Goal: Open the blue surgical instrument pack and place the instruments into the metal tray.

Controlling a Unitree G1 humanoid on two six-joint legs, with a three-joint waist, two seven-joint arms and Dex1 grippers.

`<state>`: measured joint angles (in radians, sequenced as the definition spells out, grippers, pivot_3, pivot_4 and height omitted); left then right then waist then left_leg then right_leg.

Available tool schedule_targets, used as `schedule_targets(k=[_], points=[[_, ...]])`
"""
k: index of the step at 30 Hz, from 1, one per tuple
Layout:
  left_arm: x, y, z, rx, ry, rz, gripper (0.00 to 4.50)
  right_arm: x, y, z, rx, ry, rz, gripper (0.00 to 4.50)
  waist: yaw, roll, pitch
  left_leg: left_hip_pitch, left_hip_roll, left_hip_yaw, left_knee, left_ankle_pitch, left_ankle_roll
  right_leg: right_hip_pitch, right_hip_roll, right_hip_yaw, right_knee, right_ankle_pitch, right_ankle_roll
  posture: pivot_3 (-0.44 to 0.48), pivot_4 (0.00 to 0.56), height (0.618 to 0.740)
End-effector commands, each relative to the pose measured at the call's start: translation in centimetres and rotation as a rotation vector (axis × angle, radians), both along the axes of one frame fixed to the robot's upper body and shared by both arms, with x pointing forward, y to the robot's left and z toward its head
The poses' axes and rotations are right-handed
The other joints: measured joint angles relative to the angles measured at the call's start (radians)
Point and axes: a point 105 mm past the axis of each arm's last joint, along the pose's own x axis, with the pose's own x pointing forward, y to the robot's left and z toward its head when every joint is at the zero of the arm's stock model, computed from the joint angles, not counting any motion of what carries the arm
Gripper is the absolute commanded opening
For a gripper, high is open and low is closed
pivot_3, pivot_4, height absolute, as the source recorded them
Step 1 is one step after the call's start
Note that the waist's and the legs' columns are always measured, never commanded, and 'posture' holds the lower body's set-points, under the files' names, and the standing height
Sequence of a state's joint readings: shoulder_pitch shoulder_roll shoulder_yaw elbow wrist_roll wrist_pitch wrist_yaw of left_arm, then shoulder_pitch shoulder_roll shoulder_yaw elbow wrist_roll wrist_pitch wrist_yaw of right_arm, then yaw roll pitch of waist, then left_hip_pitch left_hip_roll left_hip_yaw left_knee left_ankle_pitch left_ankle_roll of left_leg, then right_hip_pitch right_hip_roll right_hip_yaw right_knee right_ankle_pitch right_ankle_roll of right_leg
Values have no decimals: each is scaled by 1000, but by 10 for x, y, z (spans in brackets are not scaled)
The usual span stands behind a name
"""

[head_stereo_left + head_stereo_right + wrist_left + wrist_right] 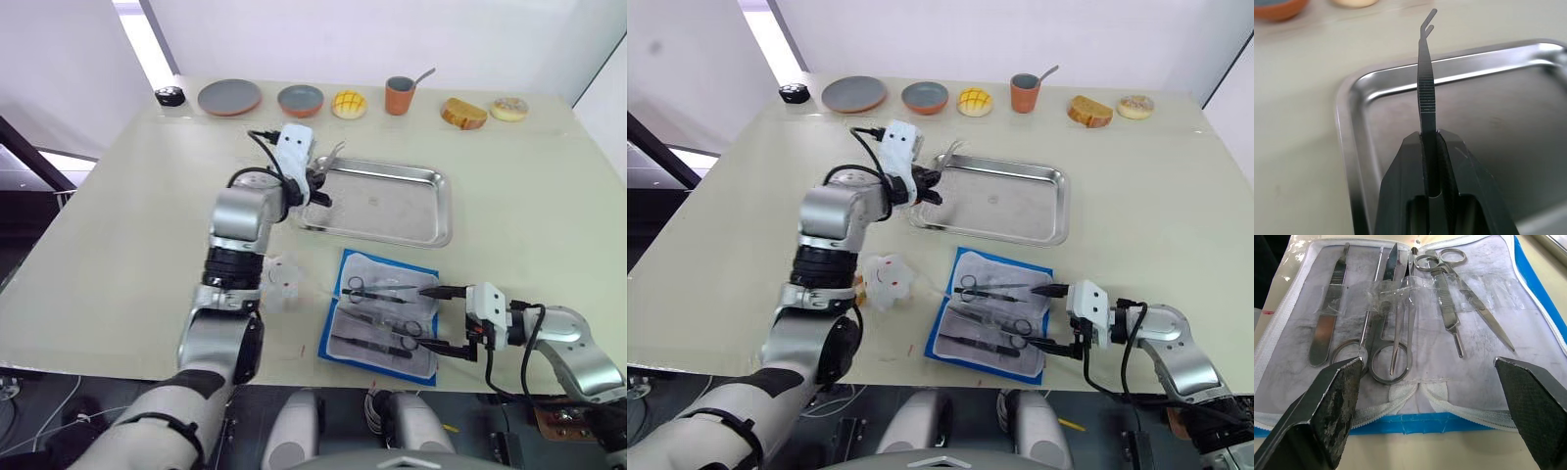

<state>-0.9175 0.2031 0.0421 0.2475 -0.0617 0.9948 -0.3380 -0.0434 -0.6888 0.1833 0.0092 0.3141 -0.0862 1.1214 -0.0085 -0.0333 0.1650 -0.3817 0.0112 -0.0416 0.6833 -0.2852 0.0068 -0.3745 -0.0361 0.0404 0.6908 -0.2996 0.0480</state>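
Your left gripper (pixel 1431 147): clamped on bent-tipped tweezers (pixel 1424 83), held over the far-left corner of the metal tray (pixel 431 220). Your right gripper (pixel 1430 382): fingers spread wide at the right edge of the blue surgical instrument pack (pixel 345 333), which lies open near the tray with the remaining instruments (pixel 1396 318) pocketed inside. Tableware and food line the far edge.

My arms silver metal, black joint bands; white wrist housings; black looping cables; black end effector fingers (pixel 1332 406), pads textured, possibly worn.
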Motion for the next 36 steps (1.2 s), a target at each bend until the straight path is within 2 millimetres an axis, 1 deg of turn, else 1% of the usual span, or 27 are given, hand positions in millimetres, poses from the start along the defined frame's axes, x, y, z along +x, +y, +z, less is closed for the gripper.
schedule_targets(k=[1,4,17,36], points=[[7,-1,4,-16,-6,74,20,-15,-19,-41,-156,169,-30,4500,-1,0,0,0,0,0,0,0,0,0,0,0,0,0,0,0,150,740],[5,-5,-9,-10,41,96,20,-14,-19,-40,-156,166,-29,4500,1,0,0,0,0,0,0,0,0,0,-1,0,0,0,0,0,150,740],[9,-2,-25,14,81,151,20,-12,-19,-38,-155,160,-31,4500,2,0,0,-1,-1,-1,0,1,-3,0,-2,-1,-1,0,1,0,150,740],[8,2,-29,16,95,164,20,-13,-18,-39,-154,161,-29,4500,2,0,0,-1,-1,-1,0,2,-3,0,-3,-2,-1,0,1,0,150,740]])
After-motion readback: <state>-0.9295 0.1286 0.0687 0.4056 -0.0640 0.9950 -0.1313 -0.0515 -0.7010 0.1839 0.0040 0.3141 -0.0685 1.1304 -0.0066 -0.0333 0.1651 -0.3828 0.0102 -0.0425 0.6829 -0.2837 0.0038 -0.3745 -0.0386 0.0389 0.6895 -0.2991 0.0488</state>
